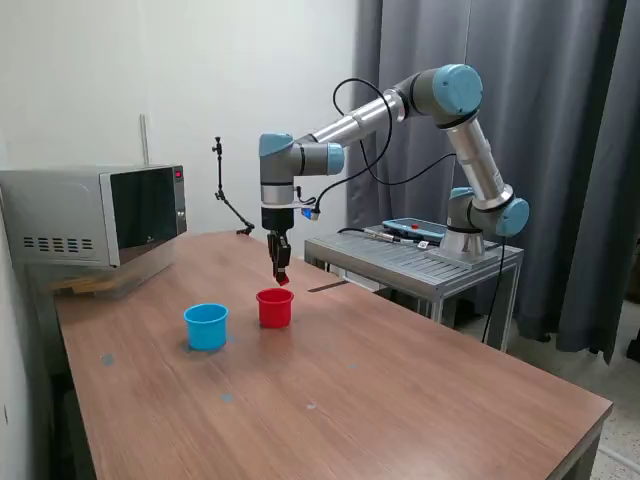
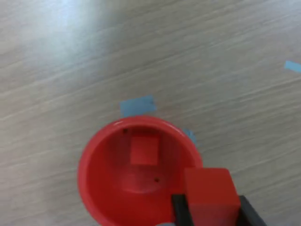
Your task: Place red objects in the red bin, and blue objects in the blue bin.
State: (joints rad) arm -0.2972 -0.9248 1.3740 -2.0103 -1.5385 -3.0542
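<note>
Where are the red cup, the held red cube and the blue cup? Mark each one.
red cup [image 2: 96,183]: wrist view, on its inner wall.
held red cube [image 2: 209,188]: wrist view, on its top face, between the tool's fingers.
blue cup [image 1: 206,331]: exterior view, on its outer wall.

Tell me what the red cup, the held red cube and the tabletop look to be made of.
Red cup: likely moulded plastic; smooth, slightly glossy wall, rolled rim.
Red cube in the gripper: matte, sharp-edged; plastic or painted wood, can't tell.
Table: wood-grain pattern with a soft sheen, probably laminate.
</note>
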